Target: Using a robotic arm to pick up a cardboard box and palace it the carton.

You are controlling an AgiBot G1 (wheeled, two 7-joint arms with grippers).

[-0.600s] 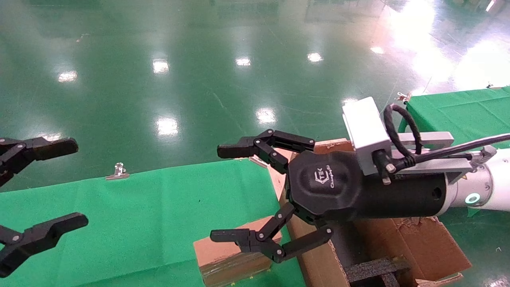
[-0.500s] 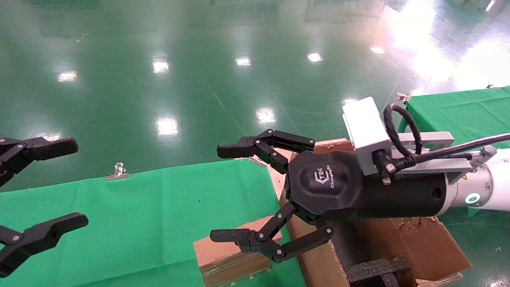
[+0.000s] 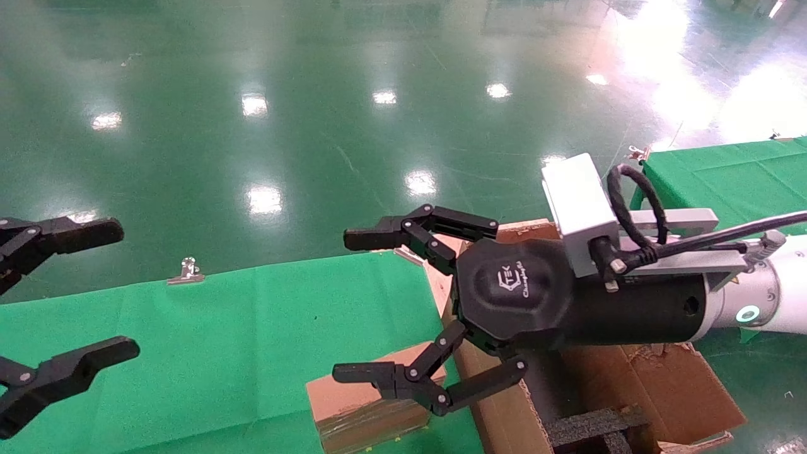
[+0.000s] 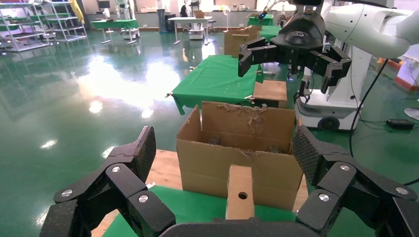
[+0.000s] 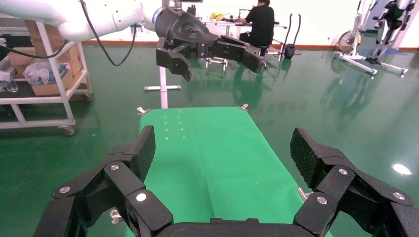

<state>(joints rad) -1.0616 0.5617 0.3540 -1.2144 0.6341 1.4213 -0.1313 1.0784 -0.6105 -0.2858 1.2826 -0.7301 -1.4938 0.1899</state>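
Right pincer (image 3: 372,309) spread above cardboard box (image 3: 362,403) — housing logo (lettering unreadable).

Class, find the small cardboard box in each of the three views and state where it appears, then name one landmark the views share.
Head view: the cardboard box lies on the green cloth at bottom centre, below the open right gripper, beside the carton.
Left wrist view: the box stands at bottom centre, before the carton, between the open left gripper fingers.
Right wrist view: not in it.
Shared landmark: the green cloth.
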